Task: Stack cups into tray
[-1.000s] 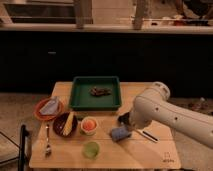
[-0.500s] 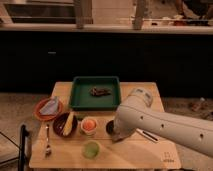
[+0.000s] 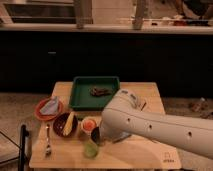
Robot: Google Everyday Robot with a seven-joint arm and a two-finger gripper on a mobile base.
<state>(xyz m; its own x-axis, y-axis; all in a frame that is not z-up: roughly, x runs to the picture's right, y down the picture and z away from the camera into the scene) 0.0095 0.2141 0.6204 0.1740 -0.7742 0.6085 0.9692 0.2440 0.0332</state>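
The dark green tray lies at the back middle of the wooden table, with a small dark item in it. The light green cup stands near the front edge. A small round cup with an orange-lit inside stands just behind it; I cannot tell whether it is the steel one. My white arm reaches in from the right. My gripper is the dark end of the arm, well above the table between these two cups and just to their right.
An orange plate with a blue cloth on it sits at the left. A dark brown bowl holding a yellow item is next to it. A spoon lies at the front left. A dark counter runs behind the table.
The arm has swung left across the table, from the right side to the cups. It now hides the blue object that lay right of the cups. The cups have not moved.
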